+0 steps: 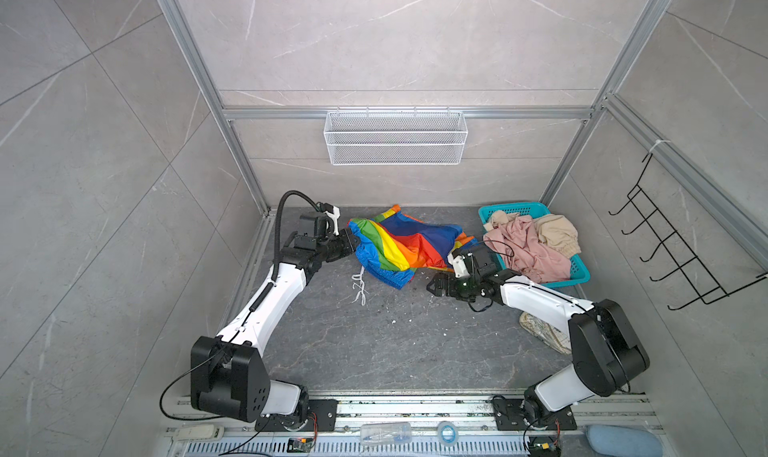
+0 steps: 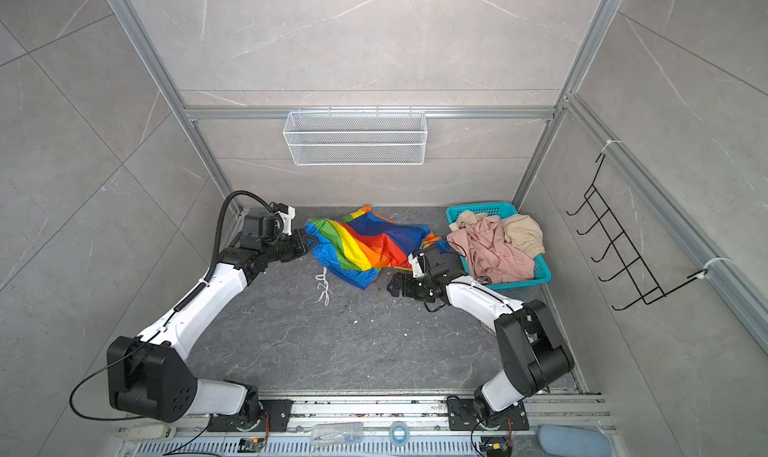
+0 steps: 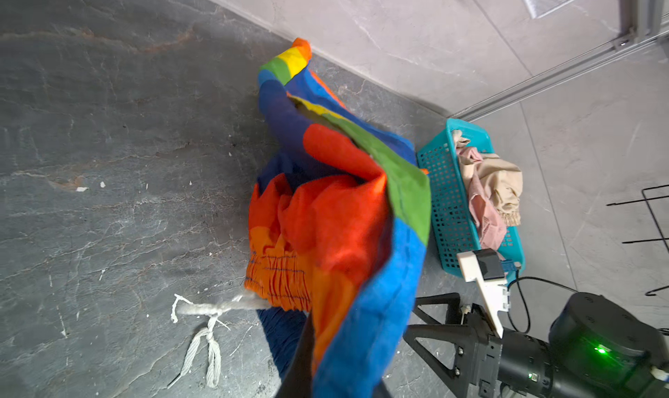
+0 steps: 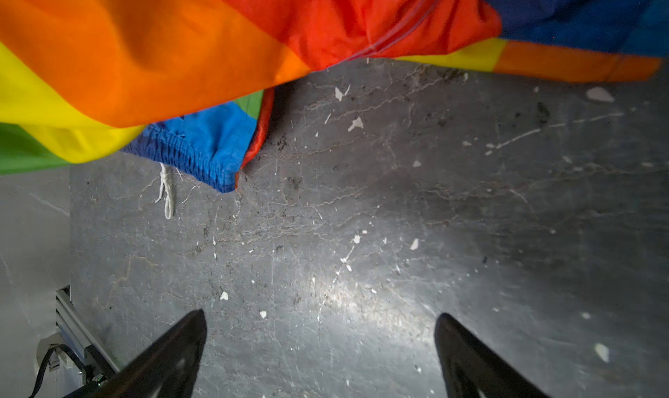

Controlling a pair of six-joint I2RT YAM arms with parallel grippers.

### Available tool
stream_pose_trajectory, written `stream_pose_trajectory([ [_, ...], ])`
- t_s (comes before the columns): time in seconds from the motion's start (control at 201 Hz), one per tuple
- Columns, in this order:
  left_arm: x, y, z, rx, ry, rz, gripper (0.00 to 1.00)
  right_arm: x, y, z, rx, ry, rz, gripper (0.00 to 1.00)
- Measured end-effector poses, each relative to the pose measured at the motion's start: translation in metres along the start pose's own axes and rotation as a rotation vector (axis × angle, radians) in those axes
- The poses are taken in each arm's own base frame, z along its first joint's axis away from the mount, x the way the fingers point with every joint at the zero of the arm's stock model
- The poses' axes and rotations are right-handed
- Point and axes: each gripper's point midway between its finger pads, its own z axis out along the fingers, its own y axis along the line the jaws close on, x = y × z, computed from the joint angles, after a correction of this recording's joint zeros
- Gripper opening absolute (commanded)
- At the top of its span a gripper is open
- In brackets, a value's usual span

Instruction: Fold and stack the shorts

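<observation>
A dark grey, white-flecked table (image 1: 374, 342) sits inside pale tiled walls (image 1: 395, 39) and an aluminium frame (image 1: 407, 113). In both top views the rainbow shorts (image 1: 407, 247) lie crumpled mid-frame near the table's far edge; the table's lower half is open. The left gripper (image 1: 351, 243) has its jaws clenched on their left edge; the right gripper (image 1: 432, 286), just below their right end, has jaws released. Pink shorts (image 1: 528, 247) and beige shorts (image 1: 557, 230) fill the teal basket (image 1: 582, 273) at right. Only the left wrist view shows the orange gathered waistband (image 3: 278, 276).
</observation>
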Motion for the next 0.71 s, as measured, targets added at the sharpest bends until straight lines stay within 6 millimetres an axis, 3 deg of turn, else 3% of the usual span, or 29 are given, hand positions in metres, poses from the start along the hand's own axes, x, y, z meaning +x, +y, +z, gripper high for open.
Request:
stream_pose_trajectory([
  [0.194,-0.011,-0.013,-0.012,0.022,-0.029,0.006,0.0,-0.014,0.004,0.009,-0.006,-0.011,0.024,0.99],
  [0.423,-0.011,-0.014,-0.014,0.022,-0.028,-0.005,0.0,-0.071,0.015,0.051,-0.015,-0.066,0.05,0.99],
  [0.523,-0.011,-0.015,-0.017,0.024,-0.028,-0.006,0.0,-0.088,0.013,0.07,-0.001,-0.085,0.054,0.92],
  [0.603,-0.01,-0.018,-0.019,0.035,-0.025,-0.011,0.0,-0.098,0.007,0.082,0.025,-0.098,0.061,0.76],
  [0.707,-0.007,-0.021,-0.021,0.054,-0.022,-0.026,0.0,-0.102,-0.002,0.09,0.064,-0.109,0.061,0.29],
])
